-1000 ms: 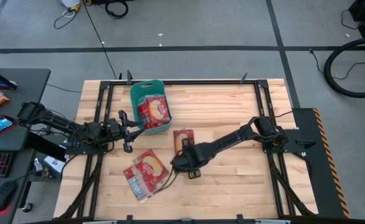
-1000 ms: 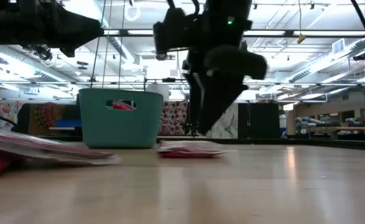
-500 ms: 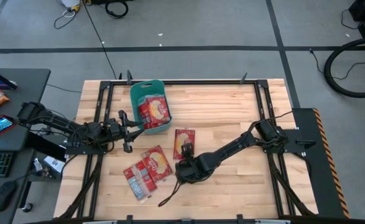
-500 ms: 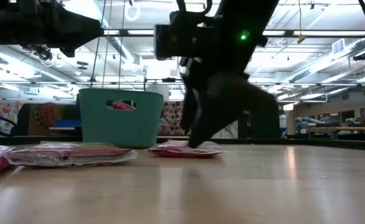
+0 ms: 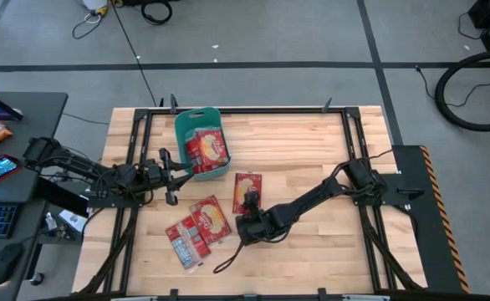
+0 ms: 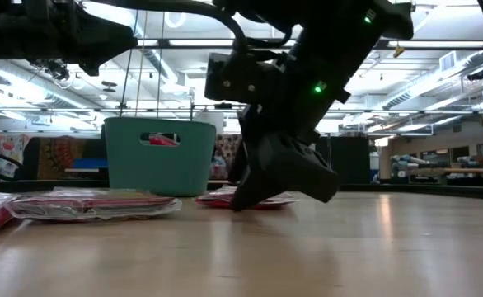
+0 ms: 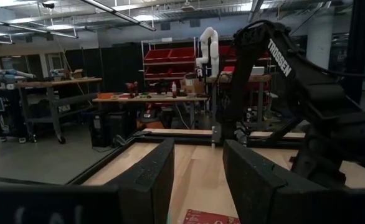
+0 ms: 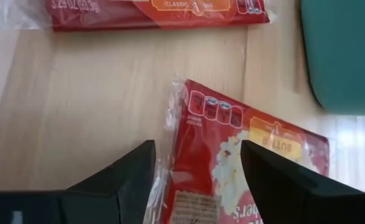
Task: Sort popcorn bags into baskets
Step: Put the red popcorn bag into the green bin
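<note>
A teal basket (image 5: pixel 196 138) stands at the far left with red popcorn bags (image 5: pixel 206 149) inside. One bag (image 5: pixel 246 191) lies flat on the table mid-way. Other bags (image 5: pixel 198 231) lie overlapping at the near left. My right gripper (image 5: pixel 244 213) is open and slants down over the lone bag's near end (image 8: pixel 232 155), its fingertips low by the table (image 6: pixel 241 200). My left gripper (image 5: pixel 171 172) waits open beside the basket, above the table, with nothing between its fingers (image 7: pixel 198 180). My right gripper's open fingers (image 8: pixel 129 177) straddle the near corner of the lone bag (image 8: pixel 189 143), slanting down from the table's near right. Whether they touch the bag, I cannot tell. The bag lies flat on the table.
The dark frame rails (image 5: pixel 136 167) run along the table's left and right sides. Bare wood (image 5: pixel 312 142) lies to the right of the basket and the lone bag. A cable (image 5: pixel 227 261) trails from the right arm near the table's front.
My right gripper has sunk toward the table and tilted away from straight down, now slanting over the lone bag's near end. The top bag of the near-left pile has shifted slightly toward the right and now lies flat.
</note>
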`<state>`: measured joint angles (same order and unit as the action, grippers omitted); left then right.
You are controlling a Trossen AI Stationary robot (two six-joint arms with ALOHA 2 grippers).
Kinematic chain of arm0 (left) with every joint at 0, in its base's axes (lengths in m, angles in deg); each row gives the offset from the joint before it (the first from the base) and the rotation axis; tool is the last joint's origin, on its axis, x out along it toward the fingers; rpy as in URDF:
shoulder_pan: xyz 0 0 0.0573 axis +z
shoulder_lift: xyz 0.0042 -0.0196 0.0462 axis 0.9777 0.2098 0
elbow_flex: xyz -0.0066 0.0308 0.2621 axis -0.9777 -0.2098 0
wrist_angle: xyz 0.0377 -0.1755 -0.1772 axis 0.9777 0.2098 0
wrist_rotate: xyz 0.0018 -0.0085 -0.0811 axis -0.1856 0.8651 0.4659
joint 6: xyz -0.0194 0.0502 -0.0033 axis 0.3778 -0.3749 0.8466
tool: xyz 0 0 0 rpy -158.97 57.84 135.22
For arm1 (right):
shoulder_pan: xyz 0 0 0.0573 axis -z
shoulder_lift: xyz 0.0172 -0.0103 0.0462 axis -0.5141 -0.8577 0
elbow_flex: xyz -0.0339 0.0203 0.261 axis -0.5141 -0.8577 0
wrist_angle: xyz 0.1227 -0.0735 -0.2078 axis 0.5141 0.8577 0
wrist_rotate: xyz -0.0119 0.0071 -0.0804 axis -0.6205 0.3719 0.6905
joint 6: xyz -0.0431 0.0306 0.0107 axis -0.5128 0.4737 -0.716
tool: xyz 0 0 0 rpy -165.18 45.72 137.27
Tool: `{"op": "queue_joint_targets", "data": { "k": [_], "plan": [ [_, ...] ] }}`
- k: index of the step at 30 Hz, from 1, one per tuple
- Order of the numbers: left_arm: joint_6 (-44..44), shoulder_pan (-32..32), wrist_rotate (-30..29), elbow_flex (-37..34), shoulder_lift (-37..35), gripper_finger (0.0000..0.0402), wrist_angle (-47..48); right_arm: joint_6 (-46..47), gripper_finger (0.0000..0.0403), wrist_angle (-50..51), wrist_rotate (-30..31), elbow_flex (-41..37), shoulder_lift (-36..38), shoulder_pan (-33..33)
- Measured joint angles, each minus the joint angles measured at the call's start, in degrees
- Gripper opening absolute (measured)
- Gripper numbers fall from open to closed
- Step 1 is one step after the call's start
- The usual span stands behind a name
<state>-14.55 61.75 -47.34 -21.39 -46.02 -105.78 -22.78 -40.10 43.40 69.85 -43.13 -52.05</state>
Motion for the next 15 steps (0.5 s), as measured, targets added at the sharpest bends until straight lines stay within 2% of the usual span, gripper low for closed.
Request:
{"op": "queue_joint_targets", "data": {
  "k": [4, 13, 15],
  "plan": [
    [0.0, 0.0, 0.0, 0.0, 0.0, 0.0144, 0.0, 1.8, 0.0212, -0.6, -2.3, -1.6, 0.3, 1.0],
    [0.0, 0.0, 0.0, 0.0, 0.0, 0.0144, 0.0, 1.8, 0.0027, -0.7, -7.0, -1.8, 0.1, 1.8],
    [0.0, 0.0, 0.0, 0.0, 0.0, 0.0144, 0.0, 1.2, 0.0009, -0.1, -7.3, -1.2, 0.0, 1.7]
  ]
}}
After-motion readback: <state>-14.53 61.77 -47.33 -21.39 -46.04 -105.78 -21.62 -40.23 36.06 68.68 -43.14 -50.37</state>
